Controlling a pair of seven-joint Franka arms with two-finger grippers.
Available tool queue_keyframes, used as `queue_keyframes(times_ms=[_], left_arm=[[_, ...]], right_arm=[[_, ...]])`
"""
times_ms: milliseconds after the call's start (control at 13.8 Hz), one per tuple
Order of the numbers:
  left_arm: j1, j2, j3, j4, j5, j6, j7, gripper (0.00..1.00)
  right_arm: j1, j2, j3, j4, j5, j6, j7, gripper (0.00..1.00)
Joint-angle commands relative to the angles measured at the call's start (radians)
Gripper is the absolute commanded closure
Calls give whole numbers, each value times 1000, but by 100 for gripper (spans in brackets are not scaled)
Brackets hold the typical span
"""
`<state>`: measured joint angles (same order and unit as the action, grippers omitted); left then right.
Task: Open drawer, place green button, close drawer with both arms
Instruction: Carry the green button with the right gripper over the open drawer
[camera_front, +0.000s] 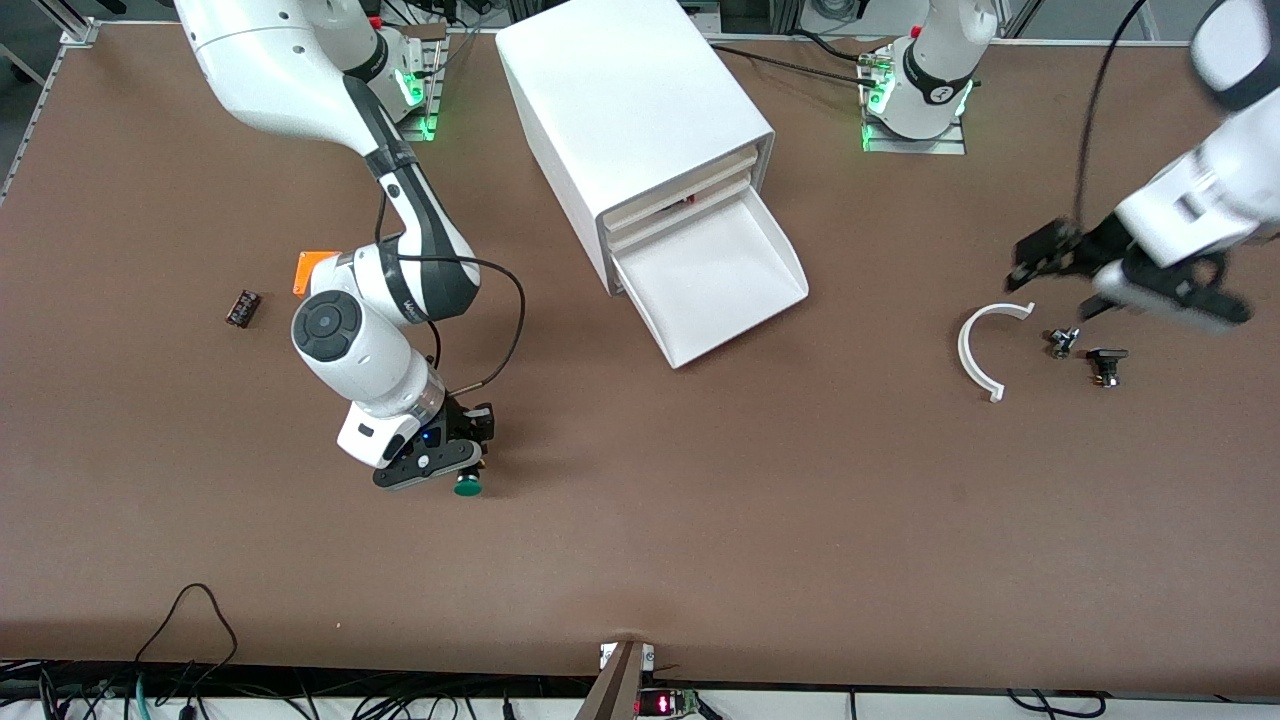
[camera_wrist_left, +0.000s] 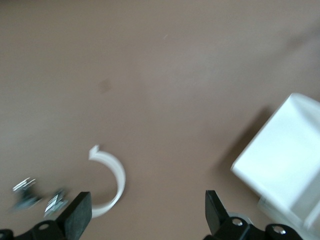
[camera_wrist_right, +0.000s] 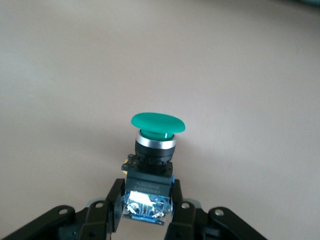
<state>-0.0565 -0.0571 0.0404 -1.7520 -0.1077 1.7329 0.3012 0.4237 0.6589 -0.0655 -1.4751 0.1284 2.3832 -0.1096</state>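
Observation:
The white cabinet (camera_front: 640, 120) stands at the middle back of the table. Its bottom drawer (camera_front: 712, 282) is pulled out and looks empty. My right gripper (camera_front: 462, 470) is low over the table, well toward the right arm's end from the drawer. It is shut on the button (camera_front: 468, 487), green cap (camera_wrist_right: 158, 123) pointing away from the fingers (camera_wrist_right: 111, 200), black-and-blue body (camera_wrist_right: 148, 196) between them. My left gripper (camera_front: 1070, 285) is open and empty, up over the small parts near the left arm's end. Its fingertips (camera_wrist_left: 79, 212) frame part of the white curved strip.
A white curved strip (camera_front: 978, 350), a small metal part (camera_front: 1060, 342) and a black switch part (camera_front: 1106, 364) lie under the left gripper. An orange cube (camera_front: 312, 268) and a small dark part (camera_front: 242, 307) lie near the right arm. The drawer corner shows in the left wrist view (camera_wrist_left: 285, 160).

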Motion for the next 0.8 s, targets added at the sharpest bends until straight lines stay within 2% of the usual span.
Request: queue_keyframes(times_ms=[0,145,363,580,725], left_arm=[[-6,60,3,126,112,-107,-8,0],[-16,101,-11,129,160,-101,-19,0],[-13,120,-10,147,166,-101,-30,0],[-6,140,-4,151,158,-101,-62,0],[-6,141,-2,152,155,-101,-63,0]], right_arm=[[45,2,-2,91,-9,-59,-138,80],[81,2,3,157,-13,-137,-211,81],[124,5,36,245,-15,-252,-332,81],[153,11,104,277,-15,-260,-539,81],[206,14,122,277,-16,-262,-667,81]])
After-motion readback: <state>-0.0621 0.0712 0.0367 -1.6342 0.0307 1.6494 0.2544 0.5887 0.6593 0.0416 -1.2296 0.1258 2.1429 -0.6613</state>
